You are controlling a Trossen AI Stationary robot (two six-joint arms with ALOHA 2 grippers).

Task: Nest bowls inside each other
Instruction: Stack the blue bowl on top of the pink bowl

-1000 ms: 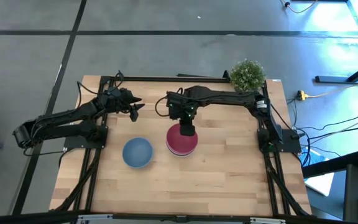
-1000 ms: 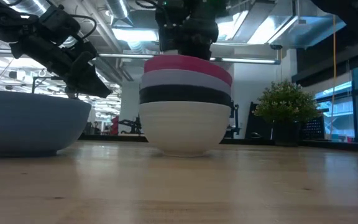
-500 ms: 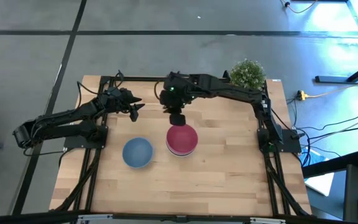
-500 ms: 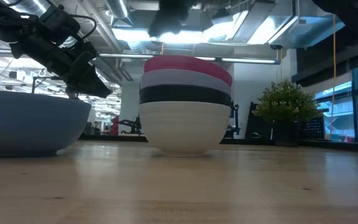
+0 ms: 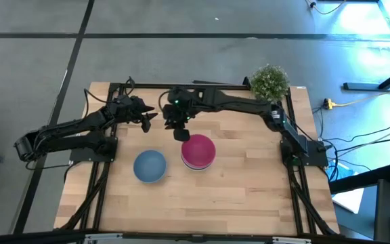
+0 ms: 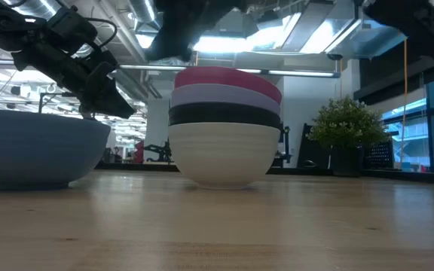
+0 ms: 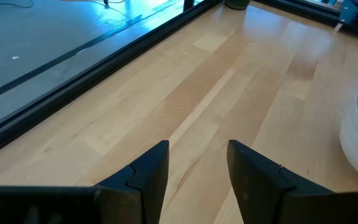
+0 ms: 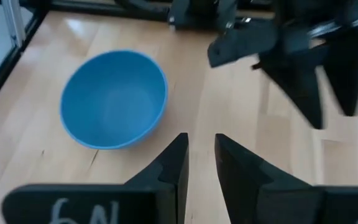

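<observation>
Right claw (image 5: 181,135): narrow gap, empty, above table (image 5: 242,183)
Left claw (image 7: 197,163): parted, empty
Blue bowl (image 5: 149,166): beside magenta-topped stack (image 5: 198,152)

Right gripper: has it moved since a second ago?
Yes. The right gripper has left the magenta plastic bowl and shifted toward the waiting left gripper.

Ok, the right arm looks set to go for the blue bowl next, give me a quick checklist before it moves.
1. Stack complete so far, magenta on lavender, black, white: ok.
2. Blue bowl upright, standing alone beside the stack: ok.
3. Right claw empty, fingers slightly apart: ok.
4. Right claw lined up over the blue bowl: not ok, it hangs between bowl and stack.
5. Left claw open, away from the bowl: ok.
6. Potted plant off at the corner: ok.
</observation>
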